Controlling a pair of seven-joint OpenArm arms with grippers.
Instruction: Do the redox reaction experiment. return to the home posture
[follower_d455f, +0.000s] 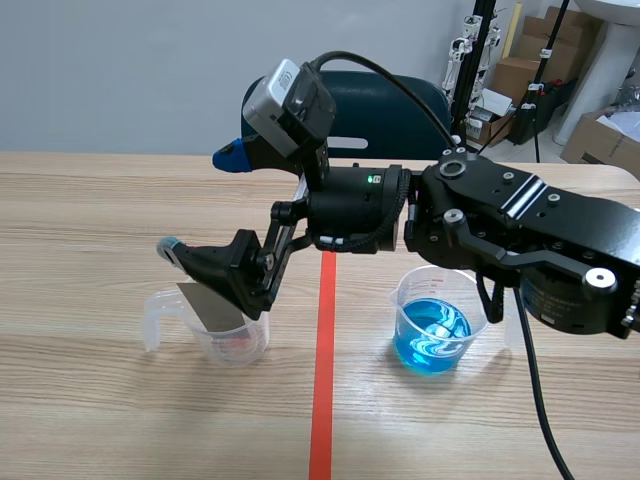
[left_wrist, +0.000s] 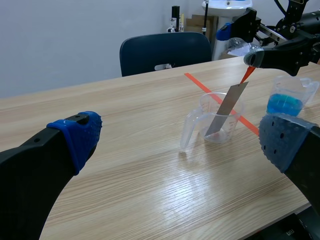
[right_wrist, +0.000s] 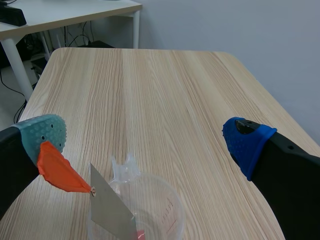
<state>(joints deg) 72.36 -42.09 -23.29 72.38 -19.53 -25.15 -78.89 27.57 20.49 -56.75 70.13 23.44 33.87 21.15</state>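
Right gripper (follower_d455f: 198, 202) spread over beaker (follower_d455f: 250, 340); metal strip (follower_d455f: 208, 305) inside, maybe touching gripper.

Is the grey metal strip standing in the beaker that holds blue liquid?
No, the metal strip leans in the other clear beaker, which holds no blue liquid.

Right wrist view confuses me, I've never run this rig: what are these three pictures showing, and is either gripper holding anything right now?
Two black robot arms work at a wooden table. The scene view looks out from between them; each wrist view looks past one arm's own two fingers. The right gripper, open, hangs over a clear beaker in which a grey metal strip leans; the strip's orange tab touches one pad, but nothing is clamped. The left gripper is open and empty, back from the beakers. A second beaker, holding blue liquid, stands apart from the first.
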